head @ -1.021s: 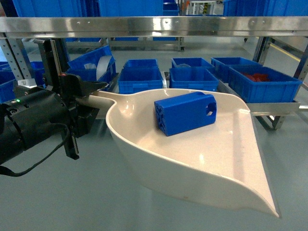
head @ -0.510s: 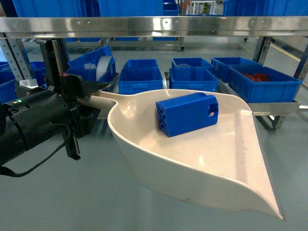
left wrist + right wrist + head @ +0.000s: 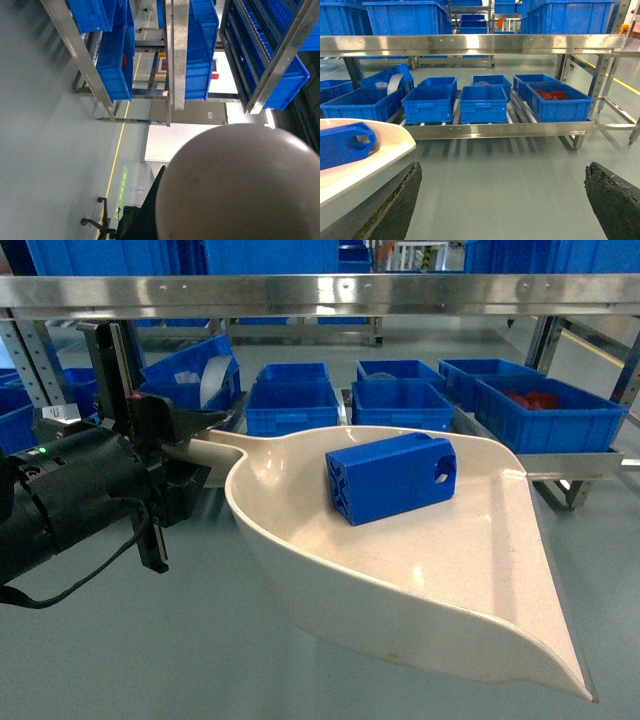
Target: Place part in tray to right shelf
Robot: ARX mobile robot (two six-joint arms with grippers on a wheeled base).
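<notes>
Your left gripper [image 3: 185,455] is clamped on the tray's handle, and the part [image 3: 390,478] lies on its side inside the tray [image 3: 470,580], toward the handle end, well back from the open lip. Keep the tray level or tipped slightly toward the handle as you carry it to the right shelf [image 3: 560,468], since the smooth floor of the tray would probably let the part slide out the front. Bring the lip over the shelf's front rail before lowering. The right gripper [image 3: 505,200] hangs wide and empty beside the tray's rim; only its wrist view shows this. The left wrist view shows just the tray's rounded underside [image 3: 240,185] against the racks, so rely on the head view for the part
</notes>
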